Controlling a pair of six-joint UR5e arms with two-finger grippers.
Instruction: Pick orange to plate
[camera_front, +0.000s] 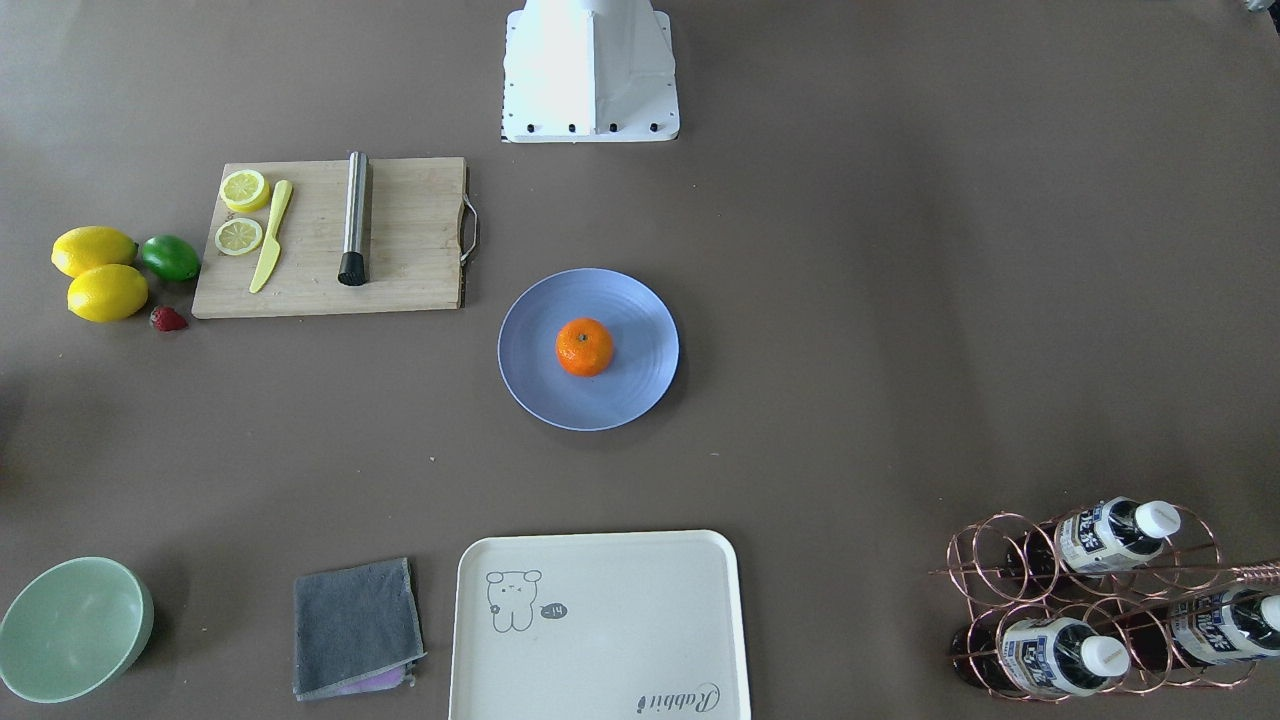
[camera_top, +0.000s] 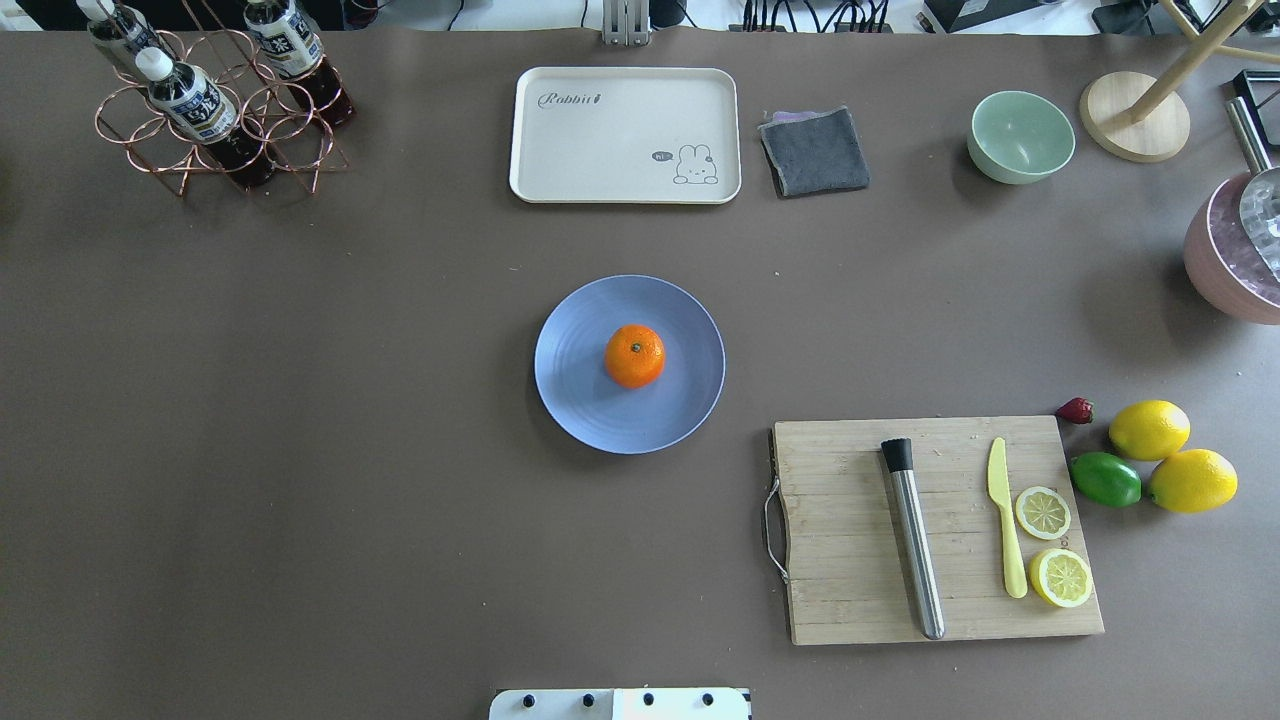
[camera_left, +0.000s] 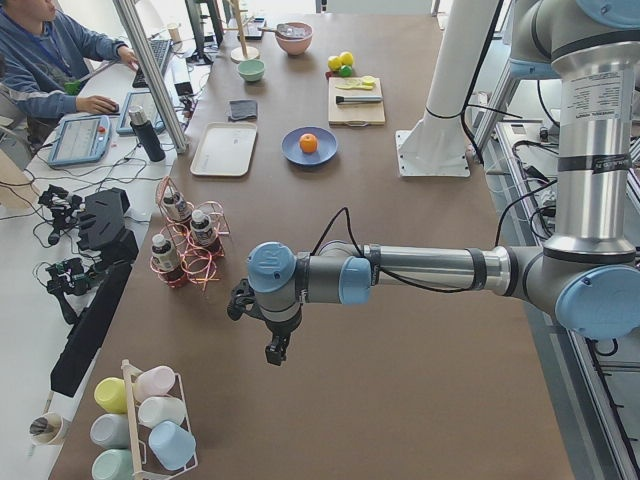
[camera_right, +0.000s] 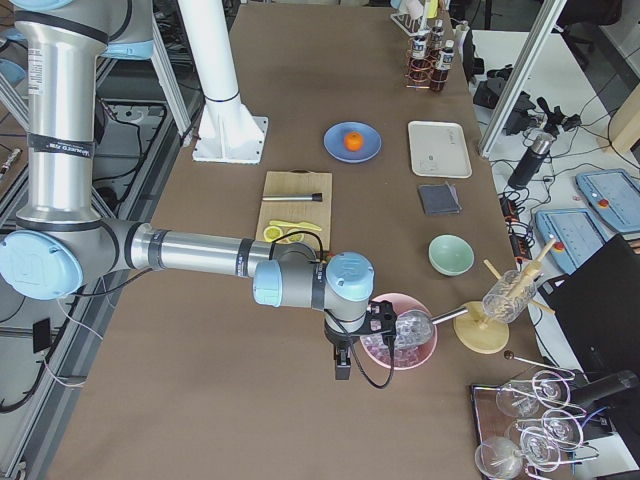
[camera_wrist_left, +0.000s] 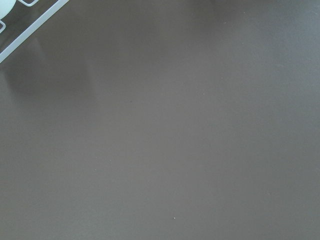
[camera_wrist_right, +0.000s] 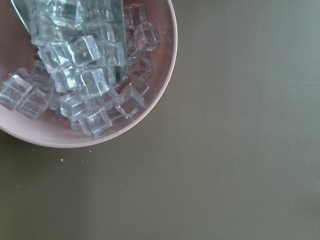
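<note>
The orange (camera_front: 585, 347) (camera_top: 634, 356) rests stem-up in the middle of the blue-lavender plate (camera_front: 622, 298) (camera_top: 578, 402) at the table's centre. Neither arm is near it, and none shows in the overhead or front view. In the left side view the left gripper (camera_left: 277, 350) hangs over bare table near the bottle rack, far from the plate (camera_left: 290, 153). In the right side view the right gripper (camera_right: 342, 370) hangs beside a pink bowl of ice, far from the orange (camera_right: 352, 141). Whether either gripper is open or shut I cannot tell.
A wooden cutting board (camera_top: 850, 560) holds a steel muddler (camera_top: 915, 540), a yellow knife and lemon slices. Lemons (camera_top: 1150, 429), a lime and a strawberry lie beside it. A cream tray (camera_top: 625, 135), grey cloth, mint bowl (camera_top: 1020, 135), copper bottle rack (camera_top: 215, 120) and pink ice bowl (camera_wrist_right: 167, 75) line the edges.
</note>
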